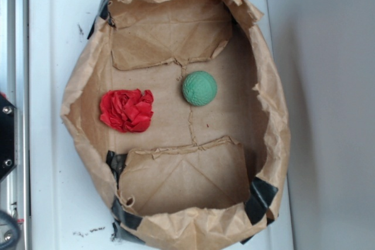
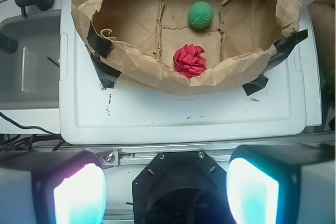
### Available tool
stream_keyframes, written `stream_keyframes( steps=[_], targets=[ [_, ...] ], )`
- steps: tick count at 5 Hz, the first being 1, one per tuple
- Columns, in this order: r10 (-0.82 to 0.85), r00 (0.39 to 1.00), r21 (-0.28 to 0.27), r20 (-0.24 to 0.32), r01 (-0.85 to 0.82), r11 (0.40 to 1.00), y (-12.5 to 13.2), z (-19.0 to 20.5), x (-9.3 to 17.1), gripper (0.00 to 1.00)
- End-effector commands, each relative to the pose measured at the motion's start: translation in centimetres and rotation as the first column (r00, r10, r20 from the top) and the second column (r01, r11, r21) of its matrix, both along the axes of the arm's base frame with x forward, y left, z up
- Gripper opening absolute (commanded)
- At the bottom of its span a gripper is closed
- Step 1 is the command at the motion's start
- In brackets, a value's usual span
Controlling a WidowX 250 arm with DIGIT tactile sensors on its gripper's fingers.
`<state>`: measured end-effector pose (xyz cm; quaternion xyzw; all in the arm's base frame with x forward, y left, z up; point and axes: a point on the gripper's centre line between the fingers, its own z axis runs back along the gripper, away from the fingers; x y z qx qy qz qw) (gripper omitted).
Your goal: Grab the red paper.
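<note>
Red paper lies crumpled on the floor of a torn-open brown paper bag, toward the left side of the bag in the exterior view. It is a wrinkled, roughly rounded wad, slightly wider than tall there, so its long axis runs across the picture, though the shape is too lumpy to say that it points any one way. In the wrist view the same wad sits just behind the bag's near rim, touching or almost touching the crumpled wall.

Nearest the wrist camera, the gripper fills the bottom of the picture: two fingers with glowing pads stand far apart, one at each lower corner, with nothing between them, so the jaws are released. A black mount on the metal rail below shows between them. The gripper hangs back from the bag, over the near edge of the white lidded bin that carries the bag, well apart from the wad and looking toward it.

Farther in, past the wad, a green dimpled ball rests on the bag floor, apart from the red paper. In the exterior view the ball lies to the right of the wad and a little higher. Black tape holds the bag's corners. A grey tray sits left of the bin in the wrist view.
</note>
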<state>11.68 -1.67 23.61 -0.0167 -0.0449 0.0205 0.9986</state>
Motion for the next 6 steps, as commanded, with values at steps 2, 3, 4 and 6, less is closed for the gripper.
stream_keyframes(
  steps=[2, 3, 4, 6],
  targets=[
    [-0.012, 0.994, -0.003, 0.105, 0.013, 1.000, 1.7, -0.9, 5.0, 1.00],
    [-0.089, 0.988, -0.079, 0.123, 0.100, 0.992, 2.0, -2.4, 9.3, 1.00],
    [-0.120, 0.989, -0.004, 0.085, 0.120, 0.993, 2.2, -6.8, 11.1, 1.00],
    [-0.162, 0.987, 0.109, 0.007, 0.161, 0.981, 3.5, -15.1, 10.2, 1.00]
  ],
)
